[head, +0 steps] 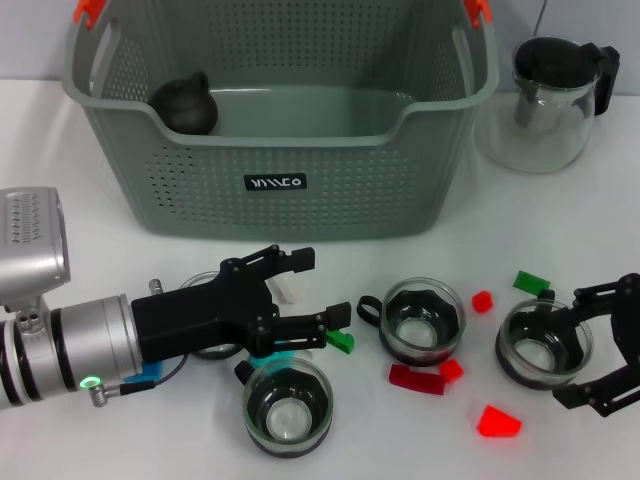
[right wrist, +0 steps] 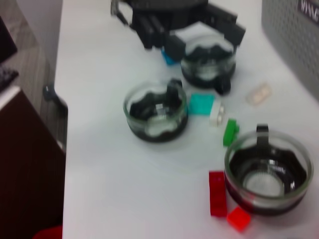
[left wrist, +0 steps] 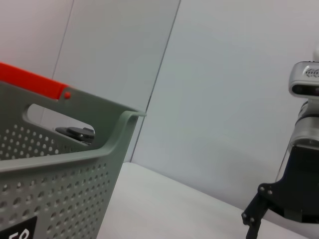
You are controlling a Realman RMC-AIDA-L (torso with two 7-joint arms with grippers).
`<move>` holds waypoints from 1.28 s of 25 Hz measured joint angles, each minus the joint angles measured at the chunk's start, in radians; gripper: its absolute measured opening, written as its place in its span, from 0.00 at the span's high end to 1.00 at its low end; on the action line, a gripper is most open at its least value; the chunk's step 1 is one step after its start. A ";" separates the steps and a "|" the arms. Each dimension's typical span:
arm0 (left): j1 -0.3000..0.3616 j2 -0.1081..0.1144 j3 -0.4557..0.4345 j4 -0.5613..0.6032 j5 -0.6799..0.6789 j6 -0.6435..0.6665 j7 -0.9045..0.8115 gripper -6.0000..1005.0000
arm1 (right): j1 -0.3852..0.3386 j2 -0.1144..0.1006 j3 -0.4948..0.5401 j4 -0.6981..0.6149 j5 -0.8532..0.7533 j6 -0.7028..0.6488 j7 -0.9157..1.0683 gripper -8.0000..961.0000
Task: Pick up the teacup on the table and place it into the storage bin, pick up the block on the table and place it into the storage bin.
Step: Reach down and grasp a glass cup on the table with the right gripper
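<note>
**Reaching for a cup: keep the L jaws wide and square**

Lining up is the job now, as I read it. The left gripper (head: 300, 295), black, 2 fingers spread apart and holding nothing, sits low over the white table (head: 90, 130), just in front of the large grey-green perforated plastic storage bin (head: 280, 190). Under its wrist a glass teacup (head: 215, 345) is mostly hidden; w/ the right wrist view it shows more clearly at (right wrist: 207, 62). A 2nd glass teacup w/ dark liner (head: 287, 405) stands just beside the fingertips, nearer the robot. Small teal block (head: 268, 355) and green block (head: 340, 341) lie right by the fingers.

Which cup is the target I can't tell. Advice either way: straddle 1 rim wall, don't sweep the blocks, close gently since glass slips.

The right gripper (head: 610, 345), jaws also apart and empty, sits around or just beside another glass teacup (head: 545, 345); can't tell which.

The bin already holds a dark round pot-like item (head: 187, 105). A glass teapot w/ black lid (head: 555, 100) stands beside the bin; steer clear on the lift.
</note>
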 joint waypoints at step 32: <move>0.008 -0.008 -0.013 -0.004 -0.014 -0.044 0.002 0.07 | 0.028 0.027 -0.403 0.049 -0.086 0.283 0.084 0.04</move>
